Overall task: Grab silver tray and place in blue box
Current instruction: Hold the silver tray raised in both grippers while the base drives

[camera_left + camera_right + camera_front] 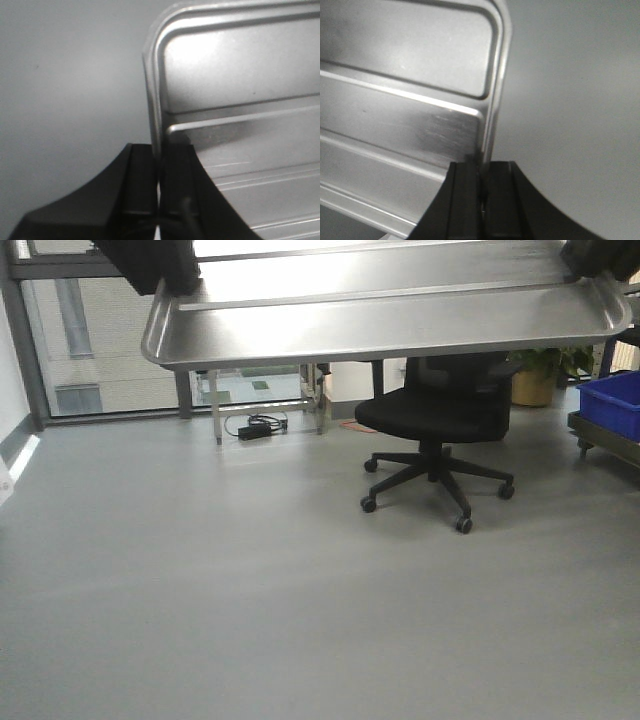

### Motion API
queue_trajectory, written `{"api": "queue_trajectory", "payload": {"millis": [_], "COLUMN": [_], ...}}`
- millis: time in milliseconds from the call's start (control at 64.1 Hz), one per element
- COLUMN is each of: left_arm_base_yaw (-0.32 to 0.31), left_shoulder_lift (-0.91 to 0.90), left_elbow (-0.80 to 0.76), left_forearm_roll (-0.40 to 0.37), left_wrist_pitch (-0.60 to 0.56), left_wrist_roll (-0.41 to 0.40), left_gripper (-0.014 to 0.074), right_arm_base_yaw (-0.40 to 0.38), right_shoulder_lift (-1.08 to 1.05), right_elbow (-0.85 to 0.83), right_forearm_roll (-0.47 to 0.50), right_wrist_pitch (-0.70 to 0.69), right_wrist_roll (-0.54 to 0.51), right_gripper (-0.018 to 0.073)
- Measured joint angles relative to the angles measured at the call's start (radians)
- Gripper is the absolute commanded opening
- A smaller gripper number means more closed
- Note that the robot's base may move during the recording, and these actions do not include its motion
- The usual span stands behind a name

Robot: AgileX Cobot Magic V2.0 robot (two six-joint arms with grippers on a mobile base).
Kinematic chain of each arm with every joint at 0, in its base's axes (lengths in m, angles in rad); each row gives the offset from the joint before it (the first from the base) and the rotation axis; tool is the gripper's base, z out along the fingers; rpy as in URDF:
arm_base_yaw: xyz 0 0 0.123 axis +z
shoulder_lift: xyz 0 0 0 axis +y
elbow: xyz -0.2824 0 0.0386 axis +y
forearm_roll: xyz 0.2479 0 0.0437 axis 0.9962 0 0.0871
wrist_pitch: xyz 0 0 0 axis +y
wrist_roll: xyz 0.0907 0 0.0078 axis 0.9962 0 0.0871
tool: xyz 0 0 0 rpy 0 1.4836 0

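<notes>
Two grippers are clamped on the silver tray point(400, 325), which is held in the air across the top of the front view, well above the grey floor point(250, 590). Its left short rim is pinched by the left gripper point(159, 152), whose black fingers point(142, 170) are pressed on either side of the rolled edge with only the metal between them. The opposite short rim is gripped in the same way by the right gripper point(481, 170). Long raised ridges are seen along the tray's floor. Beyond and below the tray a black office chair point(435, 410) is seen, and a blue container point(612, 400) is carried on a cart point(600, 438) at the right edge, lower than the tray.
</notes>
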Motion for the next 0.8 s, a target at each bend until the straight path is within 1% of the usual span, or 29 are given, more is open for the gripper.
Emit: {"api": "queue_trajectory", "payload": {"millis": [795], "left_arm_base_yaw": [0.000], "left_shoulder_lift": [0.000], "left_elbow": [0.000], "left_forearm_roll": [-0.001], "left_wrist_pitch": [0.000], "left_wrist_roll": [0.000], "left_gripper": [-0.0098], "right_arm_base_yaw": [0.000], "right_shoulder_lift": [-0.002], "right_elbow": [0.000], "right_forearm_roll": [0.000], "right_wrist_pitch": [0.002], "right_wrist_roll": [0.000], "right_gripper": [0.0057]}}
